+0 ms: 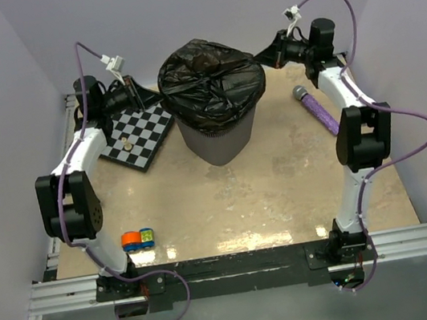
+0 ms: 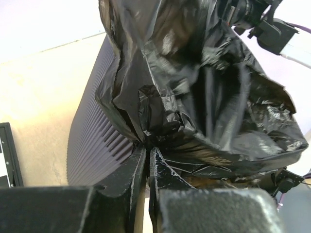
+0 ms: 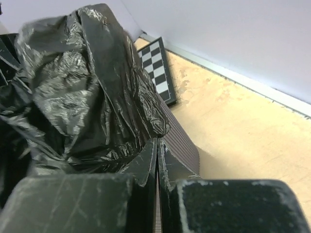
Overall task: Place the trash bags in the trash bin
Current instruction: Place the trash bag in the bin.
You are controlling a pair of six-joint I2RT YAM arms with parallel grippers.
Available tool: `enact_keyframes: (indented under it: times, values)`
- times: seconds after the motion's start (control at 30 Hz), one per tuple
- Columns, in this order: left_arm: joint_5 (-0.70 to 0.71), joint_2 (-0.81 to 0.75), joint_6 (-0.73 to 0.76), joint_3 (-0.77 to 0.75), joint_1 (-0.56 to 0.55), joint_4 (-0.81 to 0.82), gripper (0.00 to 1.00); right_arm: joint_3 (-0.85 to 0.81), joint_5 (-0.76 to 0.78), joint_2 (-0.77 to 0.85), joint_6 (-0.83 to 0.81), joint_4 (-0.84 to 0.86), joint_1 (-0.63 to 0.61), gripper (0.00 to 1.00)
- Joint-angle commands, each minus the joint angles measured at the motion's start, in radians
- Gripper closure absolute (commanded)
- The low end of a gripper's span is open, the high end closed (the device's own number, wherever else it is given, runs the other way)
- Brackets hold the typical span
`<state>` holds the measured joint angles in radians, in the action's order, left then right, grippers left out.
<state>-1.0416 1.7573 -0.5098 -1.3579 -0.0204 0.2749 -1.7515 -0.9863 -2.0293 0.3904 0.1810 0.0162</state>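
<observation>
The left gripper (image 2: 147, 148) has its jaws drawn to a narrow slit, and it seems to pinch a fold of the bag (image 2: 204, 97) right at the bin's (image 2: 92, 141) rim. The right gripper (image 3: 158, 141) is closed tight at the opposite rim. Black film lies against its tips, but whether any is caught between them cannot be told.

The bag is a large, glossy black sheet, crumpled and billowing over the bin's mouth. It covers the whole rim and mounds above it rather than sinking inside. The bin, tall grey with ribbed sides, stands toward the back of the table, midway between the arms.

The film looks very light, limp and slippery. It probably holds air and springs back, and it could tear or slip from a shallow pinch. A bunched fold near the rim looks like the best place to grip. A chessboard (image 1: 140, 132) lies left of the bin and a purple microphone (image 1: 317, 107) lies to its right, both apart from it.
</observation>
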Motion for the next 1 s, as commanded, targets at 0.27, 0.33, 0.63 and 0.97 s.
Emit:
enact_keyframes:
  times: [0.27,0.33,0.63,0.97]
  values:
    - [-0.058,0.067,0.011,-0.031,-0.009,0.064,0.90,0.000,0.028,-0.034,-0.125,-0.100,-0.055,1.00]
    - [-0.055,0.070,0.033,-0.004,-0.010,0.055,0.92,0.039,0.029,-0.017,-0.139,-0.103,-0.055,1.00]
    - [-0.057,0.070,0.148,0.111,-0.009,-0.009,0.99,0.227,0.070,0.081,-0.215,-0.155,-0.021,1.00]
    - [-0.029,0.048,0.257,0.204,-0.009,-0.045,1.00,0.299,0.095,0.178,-0.332,-0.225,-0.019,1.00]
